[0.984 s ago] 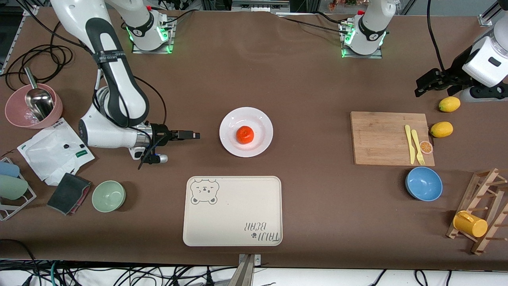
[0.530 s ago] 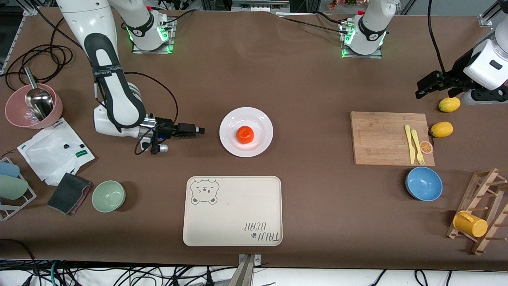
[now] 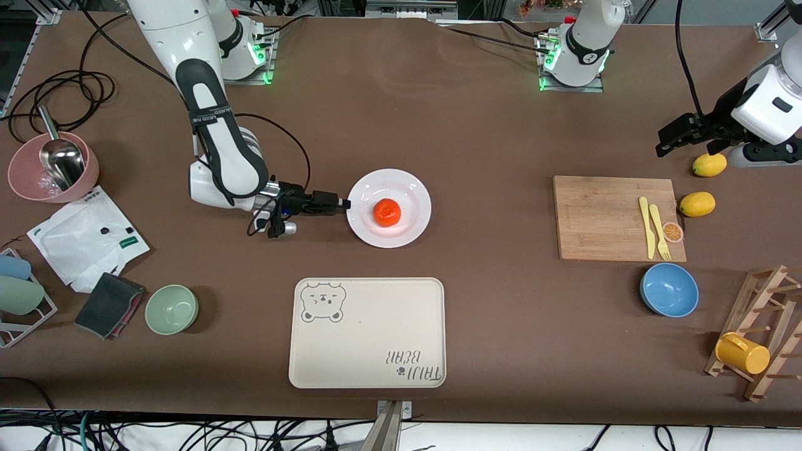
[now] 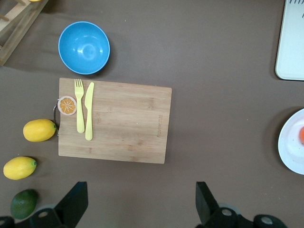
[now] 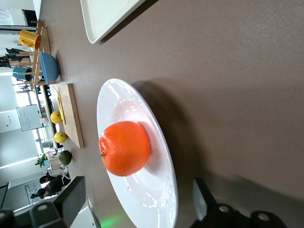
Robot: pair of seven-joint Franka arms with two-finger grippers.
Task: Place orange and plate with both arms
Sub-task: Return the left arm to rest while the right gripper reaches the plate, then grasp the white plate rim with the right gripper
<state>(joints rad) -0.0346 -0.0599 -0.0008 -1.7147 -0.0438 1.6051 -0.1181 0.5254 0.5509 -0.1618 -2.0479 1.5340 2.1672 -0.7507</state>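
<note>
Orange (image 3: 387, 212) resting on white plate (image 3: 413, 188) mid-counter, right gripper (image 3: 343, 203) low at the plate's rim with fingers spread and empty, left gripper (image 3: 665, 138) waiting, fingers spread, over the counter near the lemons (image 3: 709, 165).

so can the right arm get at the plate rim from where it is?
Probably yes. The right gripper is open, low beside the plate at its rim; nothing lies between them. The orange sits mid-plate, off that edge.
</note>
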